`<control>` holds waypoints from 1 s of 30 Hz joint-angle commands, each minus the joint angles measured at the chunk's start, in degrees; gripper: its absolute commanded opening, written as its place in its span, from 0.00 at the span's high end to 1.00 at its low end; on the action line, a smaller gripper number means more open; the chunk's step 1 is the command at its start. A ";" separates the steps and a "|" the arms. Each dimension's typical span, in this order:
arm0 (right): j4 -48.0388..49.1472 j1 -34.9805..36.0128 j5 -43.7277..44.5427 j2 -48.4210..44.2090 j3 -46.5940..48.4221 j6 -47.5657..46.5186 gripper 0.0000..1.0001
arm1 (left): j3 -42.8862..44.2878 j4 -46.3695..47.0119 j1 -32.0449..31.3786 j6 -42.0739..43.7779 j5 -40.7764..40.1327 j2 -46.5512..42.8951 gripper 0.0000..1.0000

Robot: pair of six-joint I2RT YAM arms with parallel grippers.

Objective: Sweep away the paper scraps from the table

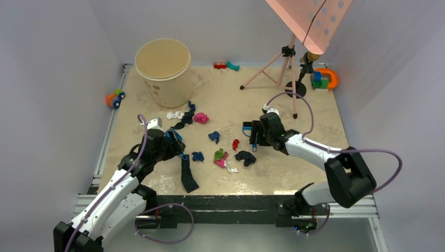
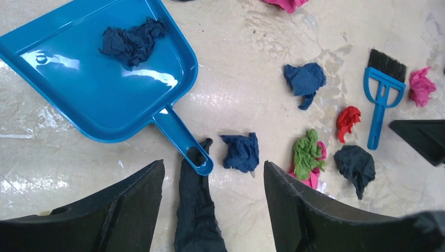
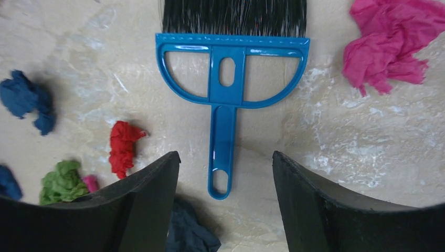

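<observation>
Paper scraps lie across the middle of the table point(image 1: 315, 121): a pink wad point(image 1: 201, 117), navy wads point(image 1: 214, 136), a red bit point(image 1: 235, 144), a green-and-pink clump point(image 1: 221, 156), a black wad point(image 1: 245, 157) and a long black strip point(image 1: 187, 176). My left gripper point(image 2: 212, 168) is open above that strip point(image 2: 197, 210) and the handle end of the blue dustpan point(image 2: 99, 79), which holds one navy wad point(image 2: 134, 42). My right gripper point(image 3: 225, 157) is open, its jaws either side of the handle of the blue brush point(image 3: 228, 79), apart from it.
A beige bucket point(image 1: 163, 71) stands at the back left. A pink stand on tripod legs point(image 1: 286, 68) rises at the back right. Toys sit at the edges: an orange car point(image 1: 114, 98), small blocks point(image 1: 225, 65), a colourful toy point(image 1: 324, 79). A grey rail point(image 1: 220, 202) edges the front.
</observation>
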 commanded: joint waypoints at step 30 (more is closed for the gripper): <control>-5.07 14.36 6.11 -9.68 4.67 2.70 0.96 | 1.80 36.98 -3.36 -16.79 32.79 13.99 0.15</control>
